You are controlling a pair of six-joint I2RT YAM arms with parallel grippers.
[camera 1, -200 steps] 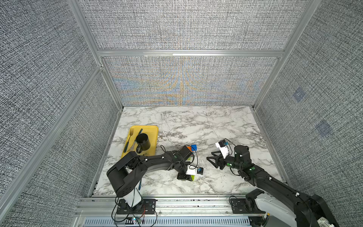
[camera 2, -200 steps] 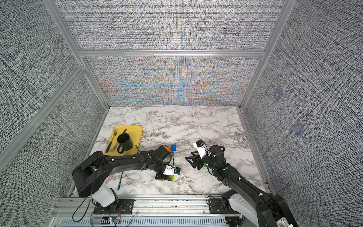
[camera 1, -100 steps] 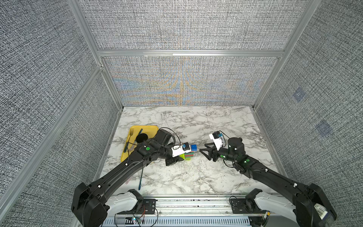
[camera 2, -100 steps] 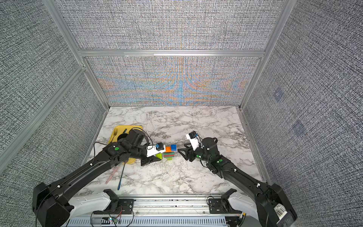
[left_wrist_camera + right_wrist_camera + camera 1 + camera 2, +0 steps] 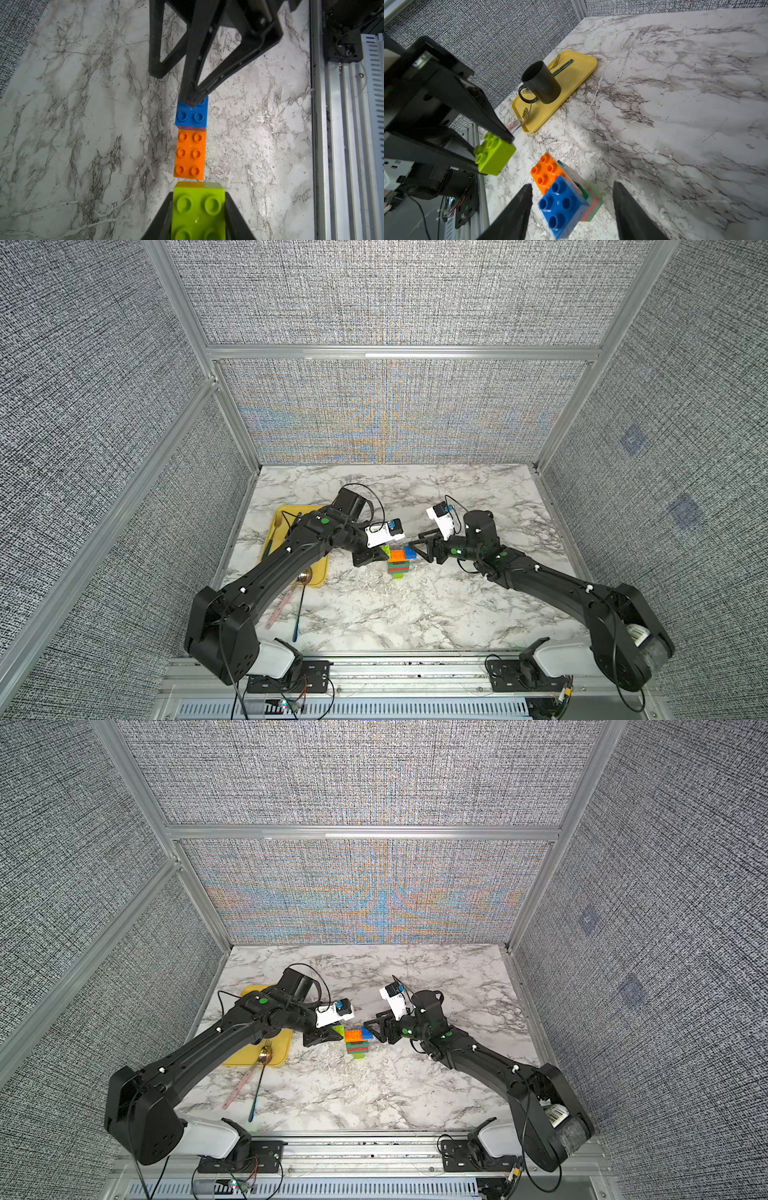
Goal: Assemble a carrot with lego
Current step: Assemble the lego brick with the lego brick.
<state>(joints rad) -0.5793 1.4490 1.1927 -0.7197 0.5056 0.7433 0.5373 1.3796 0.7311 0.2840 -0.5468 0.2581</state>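
Two sets of fingers meet at the carrot (image 5: 398,564). Left fingers (image 5: 198,194) are clamped on a lime brick (image 5: 494,154), held clear of the bench (image 5: 675,104). Just past their tips lies the orange brick (image 5: 190,153), its studs bare. Beyond it sits the blue brick (image 5: 560,205), between the half-open right fingers (image 5: 572,186), with a gap either side; whether one tip touches it from above is unclear. The carrot stands upright between both sets of tips. Farther off, a tray (image 5: 583,68) carries a mug (image 5: 542,83). A second ago both arms were lower over the bench and have since risen and moved in. The lime cap is probably next, with the right fingers placed to steady the stack.
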